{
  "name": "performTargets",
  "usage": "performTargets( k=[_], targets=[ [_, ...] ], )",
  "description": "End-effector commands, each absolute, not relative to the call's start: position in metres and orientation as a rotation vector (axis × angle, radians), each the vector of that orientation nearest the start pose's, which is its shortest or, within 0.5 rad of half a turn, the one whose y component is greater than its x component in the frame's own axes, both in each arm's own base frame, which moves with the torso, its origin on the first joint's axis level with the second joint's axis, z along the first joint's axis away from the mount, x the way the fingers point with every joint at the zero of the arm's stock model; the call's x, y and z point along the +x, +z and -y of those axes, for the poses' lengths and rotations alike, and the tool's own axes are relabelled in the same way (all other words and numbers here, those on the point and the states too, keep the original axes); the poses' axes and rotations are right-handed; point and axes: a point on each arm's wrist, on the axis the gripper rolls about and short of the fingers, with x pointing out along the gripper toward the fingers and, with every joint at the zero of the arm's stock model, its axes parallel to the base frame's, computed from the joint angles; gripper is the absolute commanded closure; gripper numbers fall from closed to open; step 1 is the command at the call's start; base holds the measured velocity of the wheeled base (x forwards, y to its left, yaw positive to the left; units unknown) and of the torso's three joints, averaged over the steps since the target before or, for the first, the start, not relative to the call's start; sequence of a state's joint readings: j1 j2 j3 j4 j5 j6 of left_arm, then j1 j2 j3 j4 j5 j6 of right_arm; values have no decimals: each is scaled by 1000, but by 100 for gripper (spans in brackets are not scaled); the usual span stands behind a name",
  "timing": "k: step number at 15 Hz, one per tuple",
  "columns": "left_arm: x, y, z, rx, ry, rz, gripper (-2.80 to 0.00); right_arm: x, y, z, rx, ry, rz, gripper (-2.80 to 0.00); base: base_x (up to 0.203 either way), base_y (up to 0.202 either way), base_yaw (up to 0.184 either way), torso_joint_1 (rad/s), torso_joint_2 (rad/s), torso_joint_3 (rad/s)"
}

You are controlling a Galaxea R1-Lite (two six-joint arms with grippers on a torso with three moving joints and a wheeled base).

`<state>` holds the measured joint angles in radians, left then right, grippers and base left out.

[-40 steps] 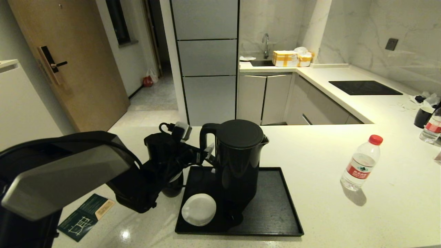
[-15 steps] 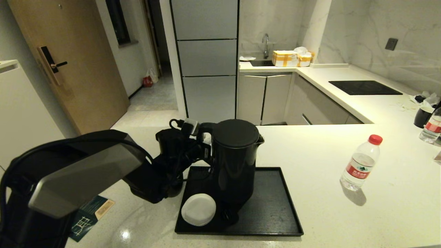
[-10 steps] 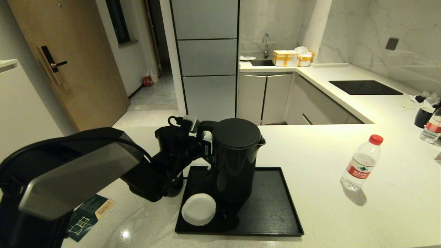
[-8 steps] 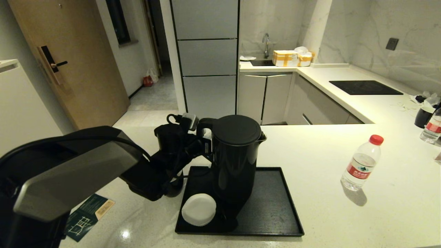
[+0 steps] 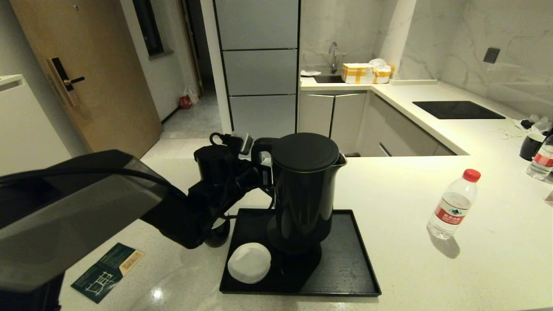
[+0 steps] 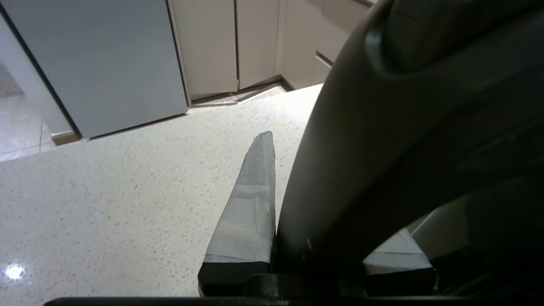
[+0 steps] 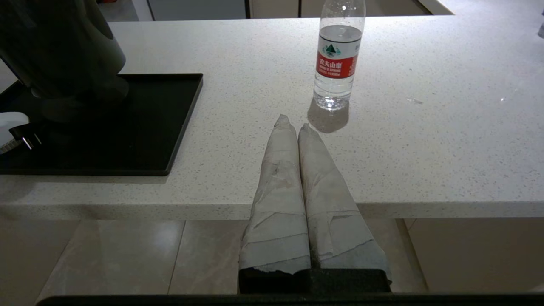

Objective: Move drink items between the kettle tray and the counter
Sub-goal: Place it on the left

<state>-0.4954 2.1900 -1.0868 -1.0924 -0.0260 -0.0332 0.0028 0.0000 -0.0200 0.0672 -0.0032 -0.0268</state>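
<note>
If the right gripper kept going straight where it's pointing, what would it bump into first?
Probably the water bottle; the shut right gripper aims just beside it over the counter, so depth and sideways offset are uncertain.

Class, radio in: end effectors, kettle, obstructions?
Left end effector shut on kettle handle, kettle lifted above tray. Right end effector shut, parked off counter. White saucer on tray.

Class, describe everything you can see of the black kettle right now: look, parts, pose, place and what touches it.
The kettle is tall, glossy and black, seemingly plastic, with a flat round lid, a small spout on the right and a loop handle on the left. It stands upright, lifted clear above the tray, over its round base. The left gripper is clamped on the handle; nothing else touches it.
</note>
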Motion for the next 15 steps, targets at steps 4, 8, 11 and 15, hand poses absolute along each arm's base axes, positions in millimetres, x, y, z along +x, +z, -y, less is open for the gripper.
performTargets(
  k=[4,8,11,15],
  targets=[
    [359,169,181,-36,-493,19,0,-24,74,0,-29,1,-49,0,0,0,0,0,0,0],
    [346,228,145,-4,-422,52,0,-24,74,0,-28,1,-49,0,0,0,0,0,0,0],
    [334,265,116,20,-353,69,0,-24,74,0,-29,1,-49,0,0,0,0,0,0,0],
    [316,298,74,23,-216,77,0,-24,74,0,-28,1,-49,0,0,0,0,0,0,0]
  ],
)
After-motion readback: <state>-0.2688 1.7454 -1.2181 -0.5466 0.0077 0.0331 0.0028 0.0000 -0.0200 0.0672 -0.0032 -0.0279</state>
